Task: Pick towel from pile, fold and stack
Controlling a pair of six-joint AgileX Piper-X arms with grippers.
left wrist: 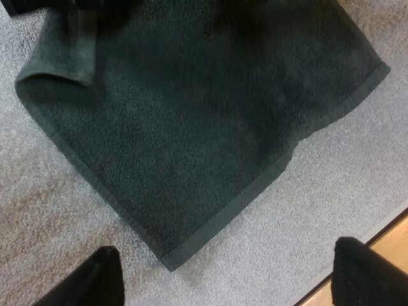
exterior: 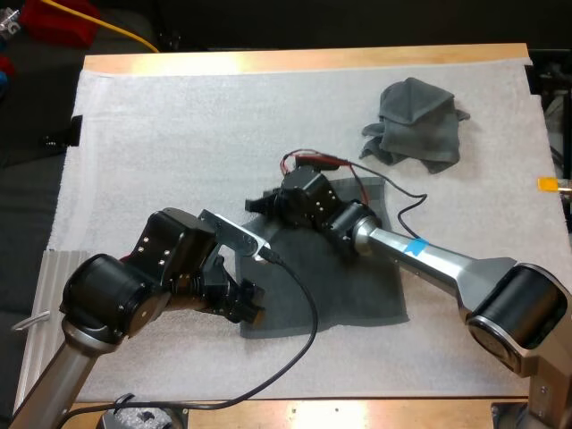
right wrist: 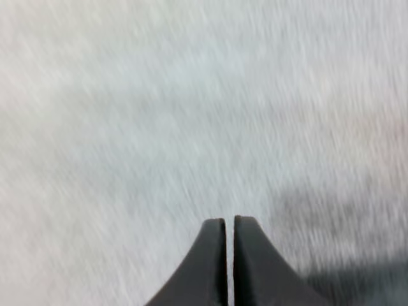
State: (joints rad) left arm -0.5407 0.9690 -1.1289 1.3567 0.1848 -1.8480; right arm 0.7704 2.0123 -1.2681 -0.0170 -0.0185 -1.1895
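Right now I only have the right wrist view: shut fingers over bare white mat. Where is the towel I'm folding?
Observer: The flat towel lies under your right arm. The right gripper hangs over the white mat, just off the towel's far left corner.
Operator: And my left gripper?
Observer: The left gripper is open, with its fingers apart above the towel's near corner and clear of it.
Operator: Where's the pile?
Observer: One crumpled towel sits at the mat's far right, apart from the flat one.
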